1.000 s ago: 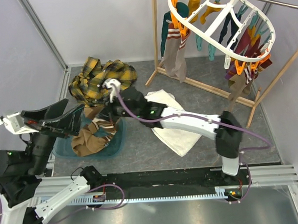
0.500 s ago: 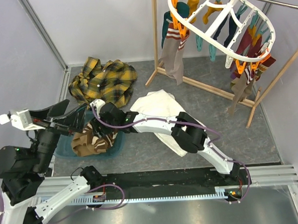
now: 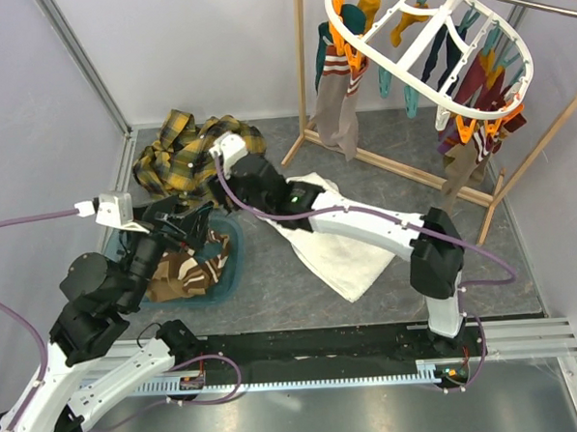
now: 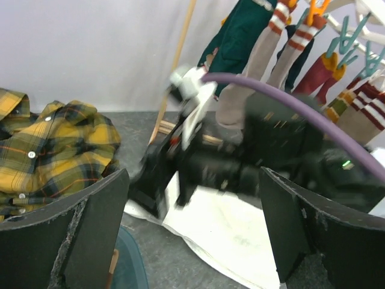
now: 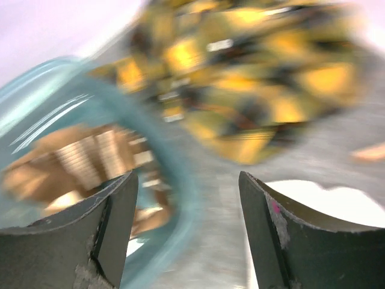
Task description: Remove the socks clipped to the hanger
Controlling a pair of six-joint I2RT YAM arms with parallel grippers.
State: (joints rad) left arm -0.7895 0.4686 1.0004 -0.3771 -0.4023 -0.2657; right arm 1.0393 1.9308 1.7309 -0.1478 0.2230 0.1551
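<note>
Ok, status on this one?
Left gripper open, empty. Right gripper open, empty. Many socks clipped on hanger, some in bin. Nothing blocking hanger.

Hanger (image 3: 389, 70) white, with orange clips (image 3: 348, 54) and teal clips (image 3: 410, 97). Socks on the hanger (image 3: 339, 107): tan with maroon/cream stripe bands, dark teal, mustard, navy, maroon. Basin (image 3: 235, 262) teal. Socks in the basin (image 3: 180, 275) are brown/cream striped. Shirt (image 3: 169, 159) yellow-black plaid. Towel (image 3: 344, 252) plain white. Rack frame (image 3: 402, 168) pale wood. Floor (image 3: 273, 285) speckled grey. Right arm (image 3: 367, 233) black and white, cable (image 4: 283, 97) purple.
</note>
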